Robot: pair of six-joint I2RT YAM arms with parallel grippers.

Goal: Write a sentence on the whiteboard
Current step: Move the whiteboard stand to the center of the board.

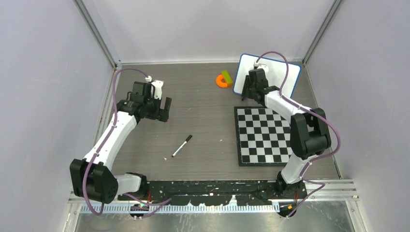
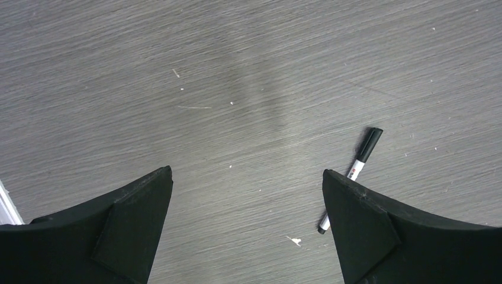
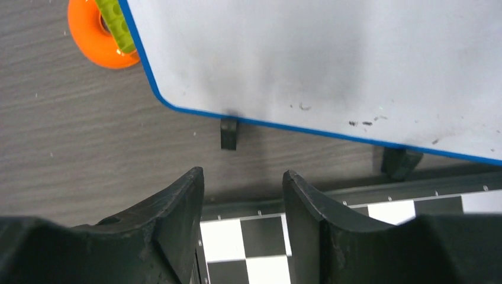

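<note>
The whiteboard [image 1: 276, 75] stands at the back right, white with a blue rim and small black feet. In the right wrist view the whiteboard [image 3: 331, 59] bears only grey smudges and a few black specks; no sentence is in view. My right gripper [image 1: 246, 92] hovers just in front of its near edge, over the checkered board's corner. The right gripper [image 3: 243, 174] is open, its jaws partly apart with nothing between them. A black-capped marker [image 1: 182, 145] lies on the table's middle. My left gripper [image 2: 247, 171] hangs wide open above the table, the marker [image 2: 358, 165] beside its right finger.
A black-and-white checkered board [image 1: 263, 135] lies in front of the whiteboard, under my right arm. An orange ring with a green piece [image 1: 223, 79] sits left of the whiteboard. Walls and metal rails enclose the table on three sides.
</note>
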